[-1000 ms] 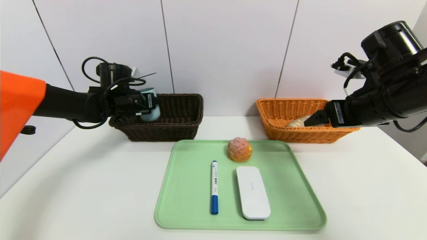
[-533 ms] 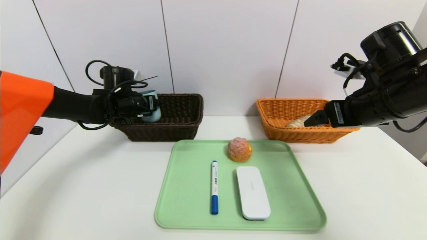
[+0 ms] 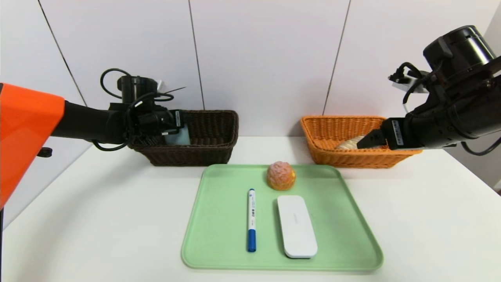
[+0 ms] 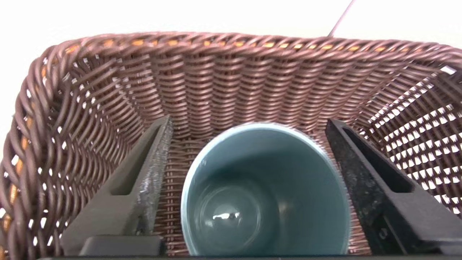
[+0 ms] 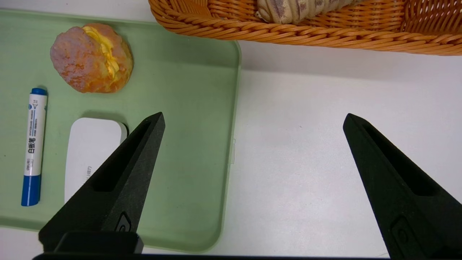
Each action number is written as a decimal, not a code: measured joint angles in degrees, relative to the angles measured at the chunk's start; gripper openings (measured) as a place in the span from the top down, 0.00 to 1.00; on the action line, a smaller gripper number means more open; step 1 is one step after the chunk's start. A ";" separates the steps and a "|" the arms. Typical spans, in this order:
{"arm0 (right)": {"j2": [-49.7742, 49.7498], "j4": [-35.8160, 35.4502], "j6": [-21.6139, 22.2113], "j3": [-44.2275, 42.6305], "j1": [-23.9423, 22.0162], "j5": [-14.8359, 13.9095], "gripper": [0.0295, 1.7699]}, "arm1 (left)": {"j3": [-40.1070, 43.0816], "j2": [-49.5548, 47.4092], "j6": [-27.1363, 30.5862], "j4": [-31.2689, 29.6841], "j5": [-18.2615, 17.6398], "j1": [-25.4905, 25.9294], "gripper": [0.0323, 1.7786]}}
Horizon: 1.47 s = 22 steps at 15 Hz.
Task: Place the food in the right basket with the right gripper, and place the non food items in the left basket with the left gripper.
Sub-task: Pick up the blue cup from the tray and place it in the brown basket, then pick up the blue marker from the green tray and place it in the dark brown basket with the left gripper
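- Left gripper (image 4: 249,122) reaches into the dark brown left basket (image 3: 211,117) at the upper left of the head view. In the left wrist view its jaws stand apart, with a strip of wicker showing between one finger and the cup (image 4: 265,191); the other finger is close against the rim, and contact there cannot be told. The cup looks let go, not gripped.
- In the head view the grey-blue cup sits low inside the basket, just beyond the gripper's tip, at the basket's left end.
- To finish this step well, the jaws should likely be spread until both are clear of the rim, then drawn straight back and up the way they point. A sideways move could catch the cup and tip it, or snag the weave.
- Rising above the basket's rim before swinging toward the tray (image 3: 219,219) seems wise.
- Marker pen (image 3: 251,219) and white case (image 3: 296,226) lie side by side in the tray's lower middle, for this arm to take next.
- Right gripper (image 5: 252,119) hangs at the right of the head view, in front of the orange right basket (image 3: 325,129), jaws wide and holding nothing.
- Bread loaf (image 5: 299,9) lies in that basket; the bun (image 3: 281,176) waits at the tray's upper edge.
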 joint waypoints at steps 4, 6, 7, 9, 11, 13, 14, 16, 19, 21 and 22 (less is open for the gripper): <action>-0.05 0.00 0.00 0.34 0.00 0.00 0.03 | -0.66 -2.71 0.06 0.69 0.02 -0.16 0.11; -0.02 -0.04 0.00 0.48 0.00 -0.02 0.03 | -2.12 -6.45 0.09 3.17 -0.09 -0.52 0.09; -0.02 -0.06 0.00 0.52 0.00 -0.02 0.03 | -3.08 -8.50 0.09 4.91 -0.17 -0.69 0.09; -0.05 -0.06 0.00 0.59 0.00 -0.02 0.03 | -4.52 -12.48 0.09 7.45 -0.37 -1.07 0.08; -0.11 -0.04 0.07 0.65 0.00 -0.02 0.03 | -5.27 -16.81 0.04 10.78 -0.44 -2.68 0.07; -0.20 0.00 0.40 0.78 -0.37 -0.02 0.03 | -6.06 -22.14 -0.35 20.27 -1.29 -6.38 0.06; -0.20 0.00 1.15 0.80 -0.45 -0.06 0.03 | -6.34 -24.48 -0.80 26.12 -1.49 -8.83 0.06; -0.07 0.09 3.16 0.87 -0.50 -0.17 0.03 | -6.72 -27.95 -3.63 37.50 -0.39 -14.40 0.06; -0.02 0.27 4.49 1.68 -0.54 -0.22 0.03 | -7.02 -29.42 -10.41 47.09 6.68 -22.85 0.06; -0.07 0.35 4.85 2.55 -0.54 -0.34 0.03 | -7.52 -28.28 -13.40 50.79 12.64 -28.09 0.05; -0.13 0.30 5.27 2.88 -0.54 -0.34 0.03 | -8.07 -27.05 -15.49 52.47 15.88 -30.54 0.05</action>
